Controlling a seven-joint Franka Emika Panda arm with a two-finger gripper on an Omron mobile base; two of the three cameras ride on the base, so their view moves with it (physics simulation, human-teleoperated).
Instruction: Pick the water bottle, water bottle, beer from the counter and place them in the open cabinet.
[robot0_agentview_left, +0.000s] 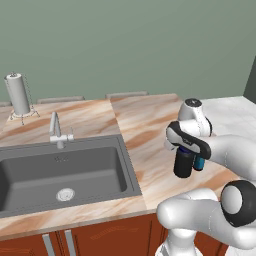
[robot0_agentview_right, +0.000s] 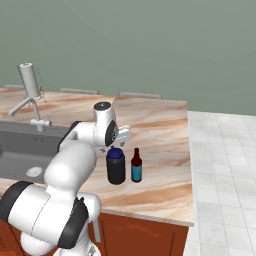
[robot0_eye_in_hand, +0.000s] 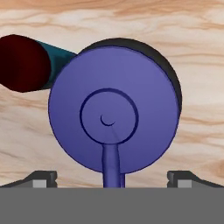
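**Gripper wide open above the water bottle**

On the counter (robot0_agentview_right: 160, 125), near its front edge and to the right of the sink (robot0_agentview_left: 60, 175), a water bottle (robot0_agentview_right: 116, 167) stands upright: a stout black cylinder with a dark blue screw lid. Just beside it on its right stands the beer (robot0_agentview_right: 136, 166), slim, with a dark red-brown neck and cap and a teal-blue label; whether the two touch cannot be told from the right base view. In the left base view the bottle shows as a black body below the hand, with a sliver of the teal label at its right.

The gripper (robot0_eye_in_hand: 112, 177) hangs directly over the water bottle's lid, pointing straight down. In the hand view the blue lid with its small loop lies between the two finger tips, which stand far apart, one at each lower side of the lid. The jaws are spread as wide as they go and hold nothing. In that same view the beer's dark red cap juts out from behind the lid.

Farther left a faucet (robot0_agentview_left: 57, 131) rises behind the sink, and a paper towel roll (robot0_agentview_left: 18, 95) stands on a holder at the far left of the counter. To the right the marble gives way to a white tiled surface (robot0_agentview_right: 220, 165).
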